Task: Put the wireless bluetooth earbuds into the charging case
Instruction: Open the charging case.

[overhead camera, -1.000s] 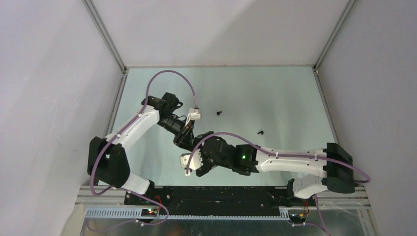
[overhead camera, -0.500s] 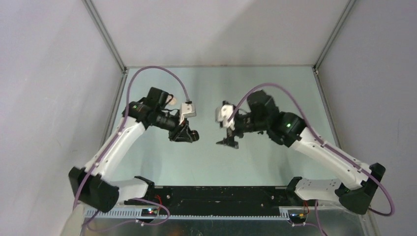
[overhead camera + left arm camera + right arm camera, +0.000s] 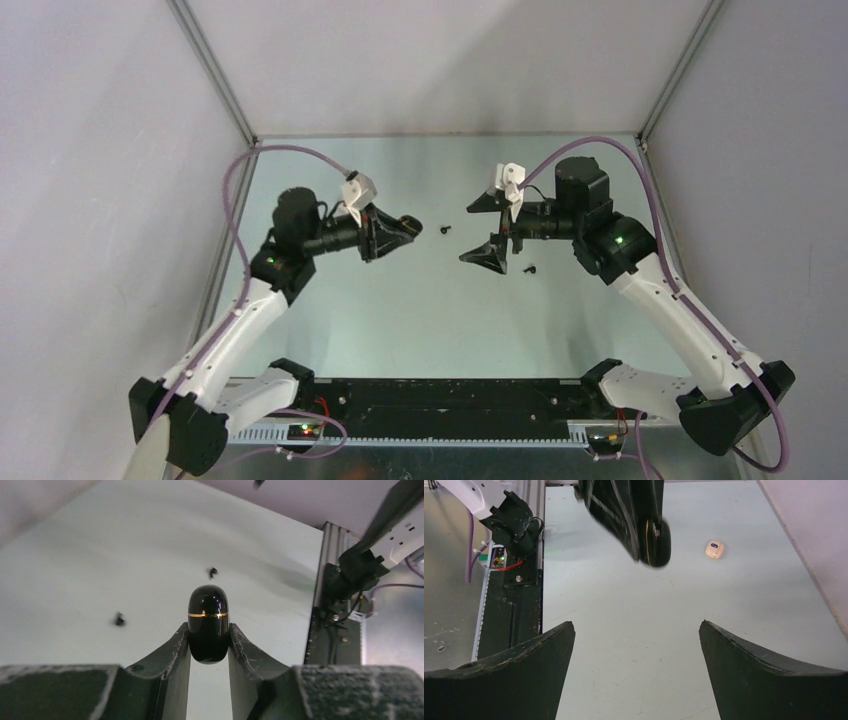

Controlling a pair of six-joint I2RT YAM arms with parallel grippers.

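Two black earbuds [image 3: 446, 229] lie apart near the middle of the tabletop [image 3: 400, 320], tiny dark specks too small for you to see their shape. Your left fingers [image 3: 175, 650] are clamped on a glossy black case [image 3: 208, 622] with a thin gold seam, held above the surface. Your right fingers [image 3: 524, 665] are spread wide, facing it. A cream case [image 3: 714, 549] lies toward the far edge.

Our right gripper [image 3: 636, 625] gapes wide; ahead, the left gripper [image 3: 644, 535] clamps a black case [image 3: 659, 542], a cream-white case [image 3: 714, 549] lying on the tabletop [image 3: 744, 605].
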